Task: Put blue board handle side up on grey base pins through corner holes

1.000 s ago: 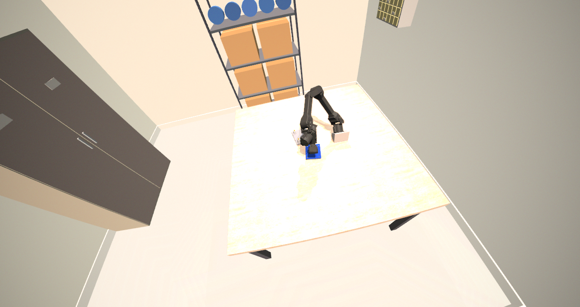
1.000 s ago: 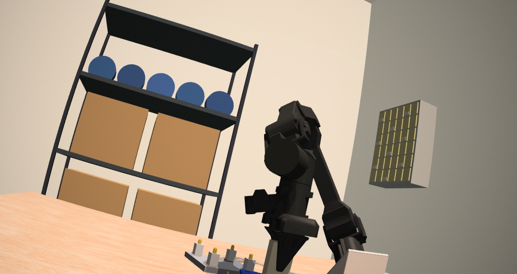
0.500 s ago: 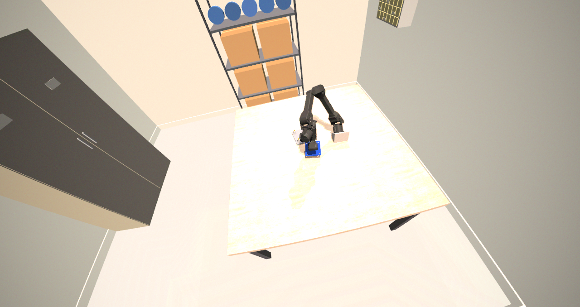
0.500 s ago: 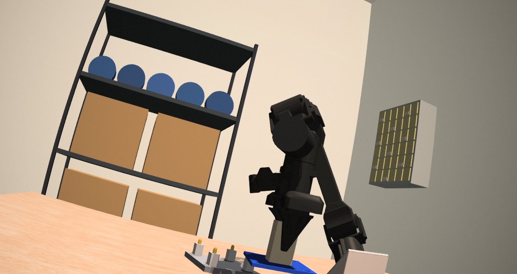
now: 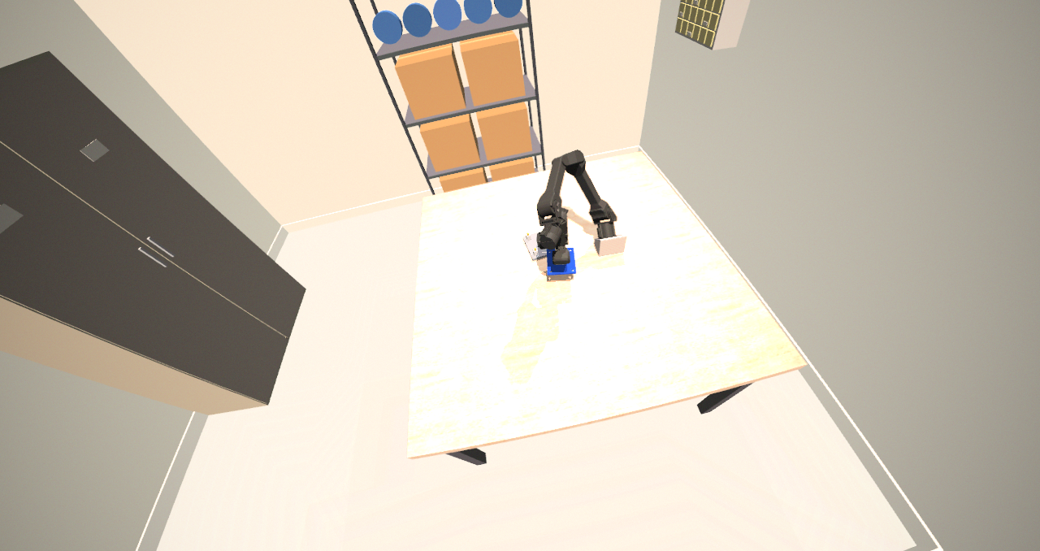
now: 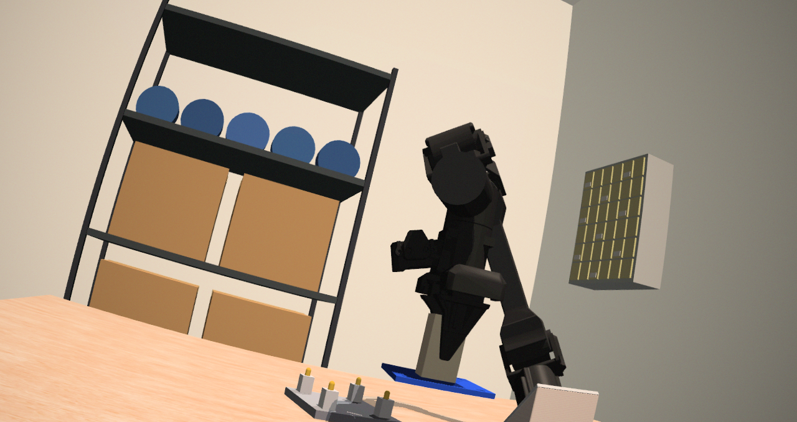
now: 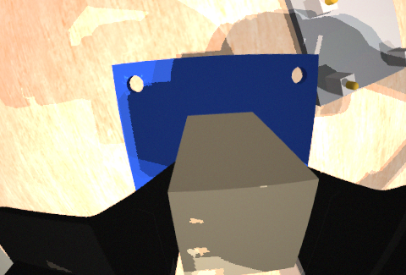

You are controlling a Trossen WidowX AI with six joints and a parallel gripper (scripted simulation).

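The blue board [image 5: 571, 266] [image 6: 466, 388] [image 7: 228, 85], its handle [image 6: 428, 352] [image 7: 241, 156] gripped by the part-open claw [image 5: 561, 257] [image 6: 449, 352] [image 7: 226, 163], seems lifted; next, turn it toward the base [image 5: 533, 246] [image 6: 309, 406] [image 7: 351, 25], upper right in the wrist view.

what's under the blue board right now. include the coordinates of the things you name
The exterior view shows a gap beneath the blue board [image 5: 569, 266] [image 6: 478, 389] [image 7: 237, 85], so it isn't resting on the posts [image 6: 327, 399] [image 7: 338, 81]. Through its two visible holes, only table [image 5: 617, 344] [image 6: 139, 358] [image 7: 55, 148] shows. The rest underneath is covered.
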